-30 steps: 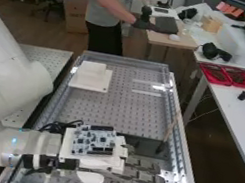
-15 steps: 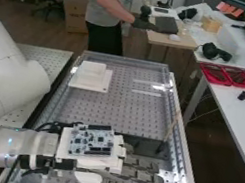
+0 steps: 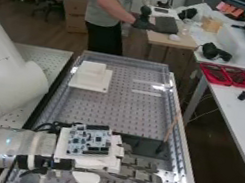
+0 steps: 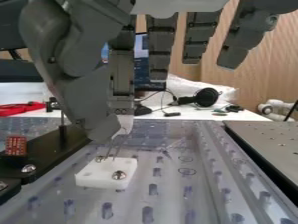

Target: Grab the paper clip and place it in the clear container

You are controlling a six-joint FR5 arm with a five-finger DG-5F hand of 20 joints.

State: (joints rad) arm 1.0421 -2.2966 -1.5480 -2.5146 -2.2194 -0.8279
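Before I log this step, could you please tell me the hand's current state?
Hand: cannot be told; thin wire is visible near it, but whether it is held is unclear.

Robot hand [image 3: 138, 176] is over the bench [image 3: 106, 111], circuit board [image 3: 89, 140] on top of it. Paper clip [image 4: 114, 149] between my robot hand and the mounting plate [image 4: 106, 173] below; screws [image 4: 119, 175] in that plate. Stacked plates [image 3: 90, 77] well off to its left, on the bench. Ahead, past a gap: side table [image 3: 234, 116] with trays [image 3: 218, 78] and headphones [image 4: 206, 97].
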